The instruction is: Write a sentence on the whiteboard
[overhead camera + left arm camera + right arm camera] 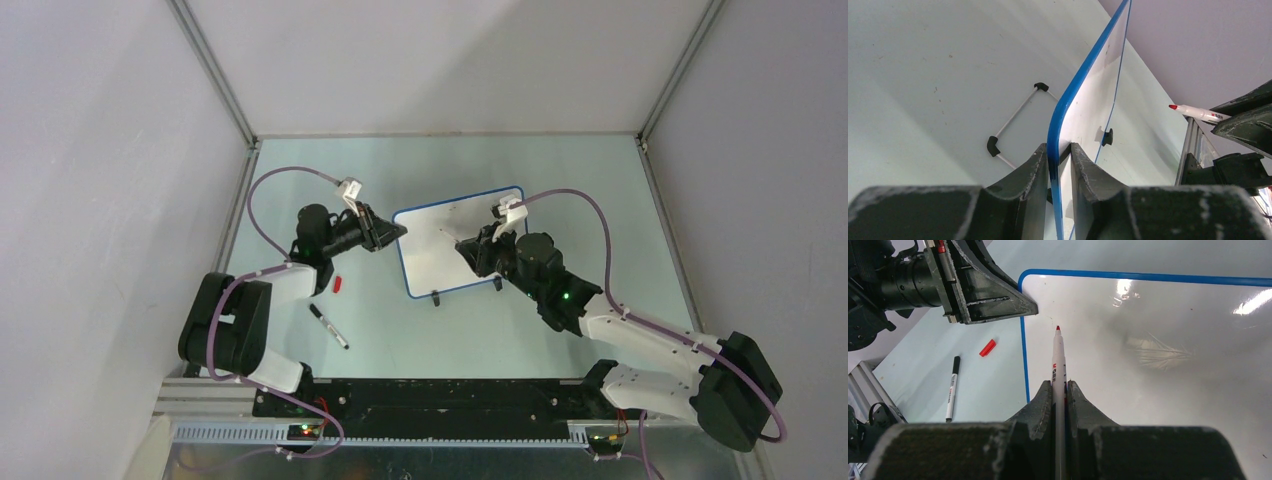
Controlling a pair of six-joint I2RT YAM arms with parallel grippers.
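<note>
The whiteboard lies at the middle of the table. It is judged light, stiff and glossy, so apt to slide. Its left rim is pinched by the left hand. The red marker is clamped in the right hand, tip over the board's bare corner. A black marker and a red cap lie apart to the left, and nothing is seen in the way.

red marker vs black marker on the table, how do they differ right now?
The red marker is clamped in the right gripper over the whiteboard; the black marker lies loose on the table. The red marker's tip is bare; the black marker is capped. Both are slim white-barrelled pens.
</note>
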